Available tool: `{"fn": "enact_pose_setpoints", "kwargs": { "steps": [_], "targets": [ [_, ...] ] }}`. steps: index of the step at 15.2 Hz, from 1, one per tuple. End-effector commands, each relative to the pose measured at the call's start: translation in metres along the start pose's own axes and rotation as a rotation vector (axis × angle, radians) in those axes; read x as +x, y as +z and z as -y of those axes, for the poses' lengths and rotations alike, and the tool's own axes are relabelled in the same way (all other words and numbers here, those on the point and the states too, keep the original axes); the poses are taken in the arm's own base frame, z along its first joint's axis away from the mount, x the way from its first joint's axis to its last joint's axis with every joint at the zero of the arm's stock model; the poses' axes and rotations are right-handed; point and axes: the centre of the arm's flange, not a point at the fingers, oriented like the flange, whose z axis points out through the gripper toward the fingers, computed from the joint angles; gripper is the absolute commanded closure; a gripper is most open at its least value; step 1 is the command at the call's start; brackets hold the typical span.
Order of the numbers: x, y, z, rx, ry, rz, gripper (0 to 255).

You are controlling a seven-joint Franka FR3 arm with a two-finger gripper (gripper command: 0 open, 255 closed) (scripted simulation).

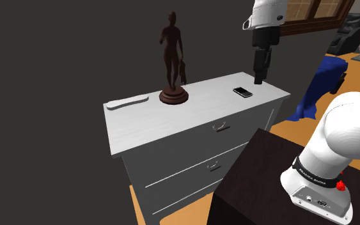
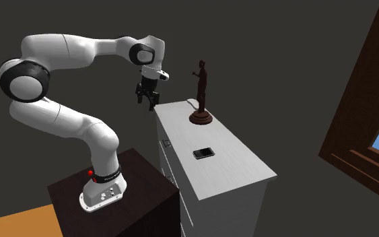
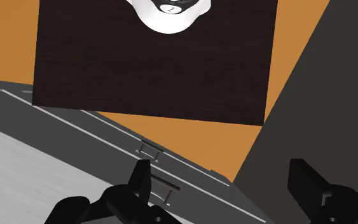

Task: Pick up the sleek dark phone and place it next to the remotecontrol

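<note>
Fingers [image 3: 140, 180] spread wide, holding nothing, above the white dresser [image 1: 172, 128] edge, dark phone [image 1: 242, 92] lying apart

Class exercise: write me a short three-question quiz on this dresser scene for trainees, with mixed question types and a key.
1. True or false: the gripper holds the phone.
2. What stands on the dresser between the phone and the remote? A) statue B) lamp C) cup
3. Fill in: the gripper's fingers are ____.
Key: 1 false; 2 A; 3 open.
</note>
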Motion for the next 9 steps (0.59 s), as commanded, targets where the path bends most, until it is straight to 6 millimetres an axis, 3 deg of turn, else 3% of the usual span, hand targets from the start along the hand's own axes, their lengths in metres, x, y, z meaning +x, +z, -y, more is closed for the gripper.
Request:
{"fn": "enact_pose_setpoints", "kwargs": {
  "steps": [1, 9],
  "targets": [
    [0.0, 0.0, 0.0, 0.0, 0.0, 0.0, 0],
    [0.04, 0.031, -0.085, -0.023, 0.106, -0.056, 0]
  ]
}}
